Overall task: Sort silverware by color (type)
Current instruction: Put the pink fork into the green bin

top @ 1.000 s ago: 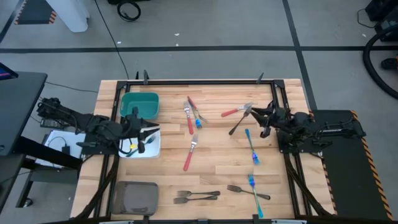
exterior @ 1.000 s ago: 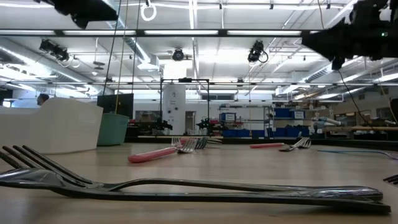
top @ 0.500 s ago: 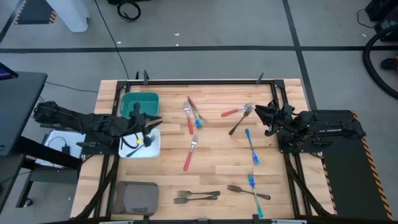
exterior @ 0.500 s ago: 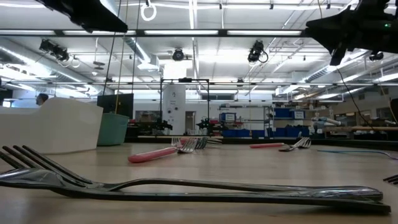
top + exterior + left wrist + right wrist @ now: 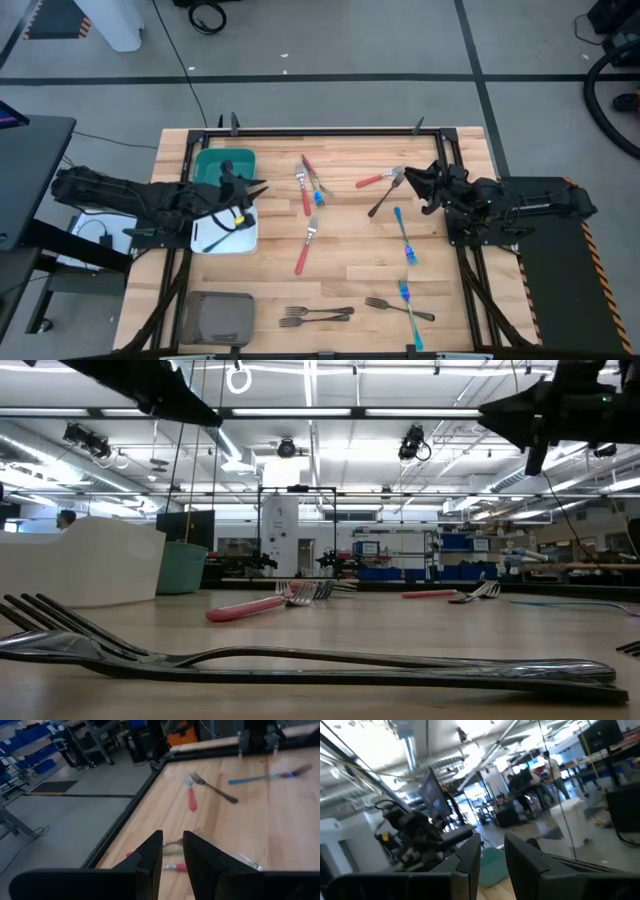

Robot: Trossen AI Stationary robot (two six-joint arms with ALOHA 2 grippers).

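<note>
In the high view the silverware lies scattered on the wooden table (image 5: 350, 270).

- **Red-handled pieces:** there are three.
  - One (image 5: 306, 190) at upper centre runs up-down.
  - One (image 5: 372, 181) to its right lies nearly left-right, with its head toward the upper right.
  - One (image 5: 305, 250) at centre has its tines up.
- **Blue-handled pieces:** there are three.
  - A short one (image 5: 318, 195) lies beside the first red piece.
  - Two (image 5: 402, 232) on the right run roughly up-down.
- **Dark forks:**
  - Two (image 5: 315, 315) at lower centre lie left-right, with tines to the left.
  - One (image 5: 395, 306) crosses the lowest blue piece.
  - One (image 5: 383, 200) lies diagonally at upper right.
  - One dark utensil (image 5: 212, 240) lies in the white bin (image 5: 248, 240).

The left gripper (image 5: 252, 190) hangs beside the green bin (image 5: 225, 160), fingers slightly parted and empty. The right gripper (image 5: 412, 178) is at the right, also parted and empty.
</note>
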